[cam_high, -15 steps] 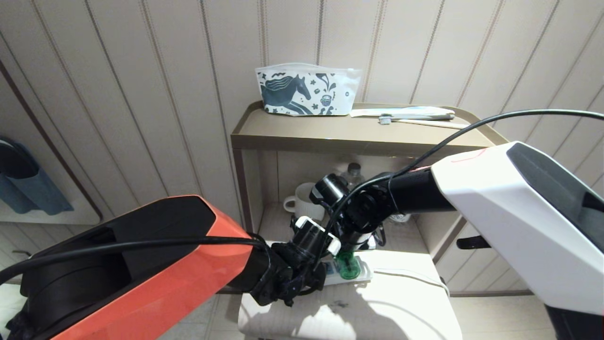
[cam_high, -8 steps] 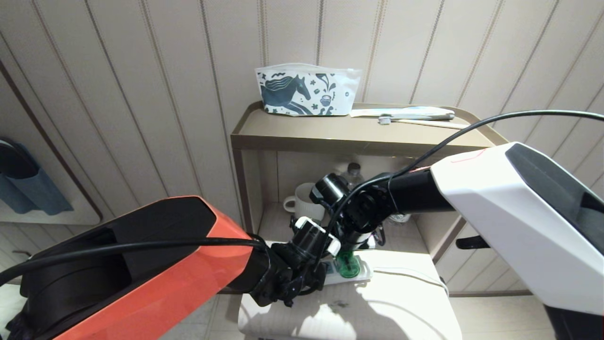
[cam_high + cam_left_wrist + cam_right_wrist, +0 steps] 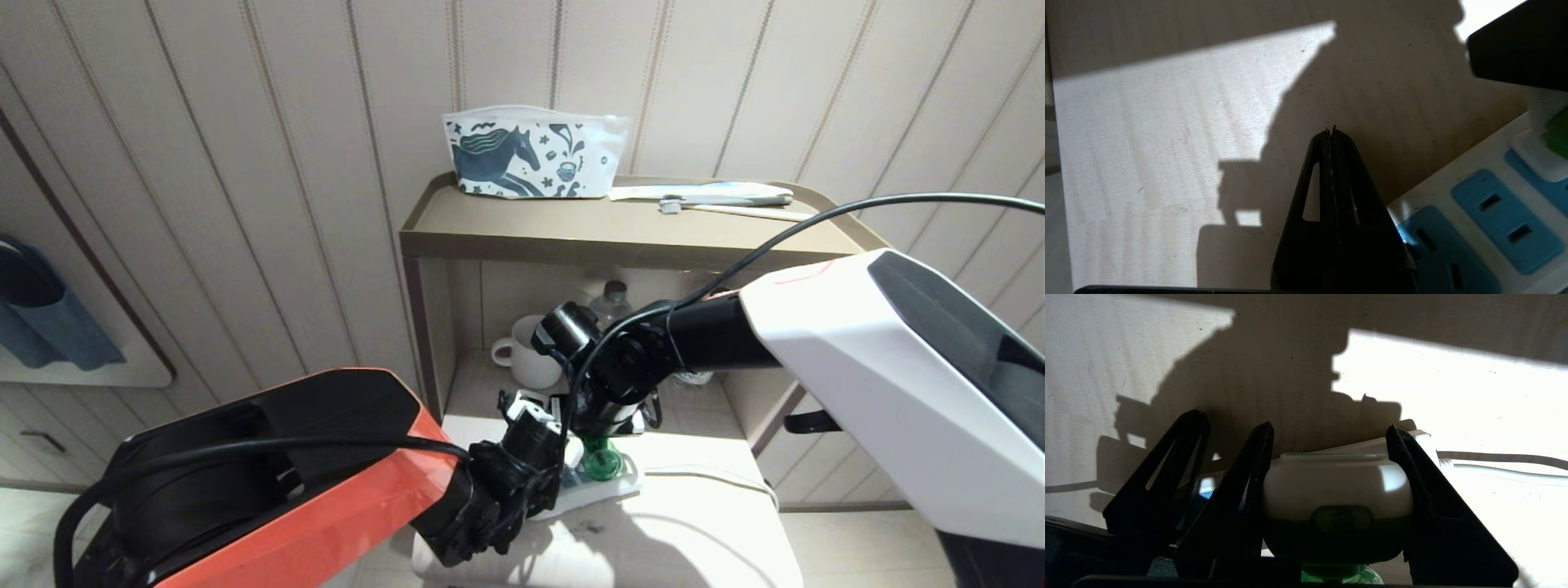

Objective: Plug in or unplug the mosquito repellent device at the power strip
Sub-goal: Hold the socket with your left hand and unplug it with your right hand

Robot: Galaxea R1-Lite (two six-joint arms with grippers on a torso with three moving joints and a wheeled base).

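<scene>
Since a second ago the left gripper (image 3: 1332, 134), fingers pressed together, has dropped lower beside the power strip (image 3: 1474, 228). Right gripper (image 3: 1331, 457) clamps the mosquito repellent device (image 3: 1337, 486), apparently seated in the strip. Behind stand a mug (image 3: 526, 359) and water bottle (image 3: 612, 300), partly hidden by the arms.

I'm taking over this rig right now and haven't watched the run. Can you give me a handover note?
Right gripper: shut on the mosquito repellent device, one finger on each side of its white head.
Left gripper: shut, empty, its tip over the tabletop beside the power strip.
Device stands at the strip on the pale tabletop; its prongs are hidden, so I cannot tell whether it is seated.
Left: confirm whether it is plugged, finish the move, release.
</scene>
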